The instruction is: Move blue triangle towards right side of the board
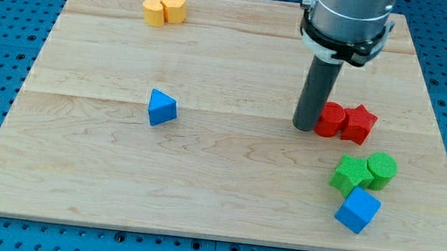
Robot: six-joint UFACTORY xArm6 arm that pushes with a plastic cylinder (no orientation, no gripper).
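The blue triangle lies on the wooden board, left of the middle. My tip is down on the board right of the middle, well to the right of the blue triangle. It stands just left of the red cylinder, touching or nearly touching it.
A red star sits against the red cylinder's right side. A green star and a green cylinder lie lower right, with a blue cube below them. Two yellow blocks sit at the top left.
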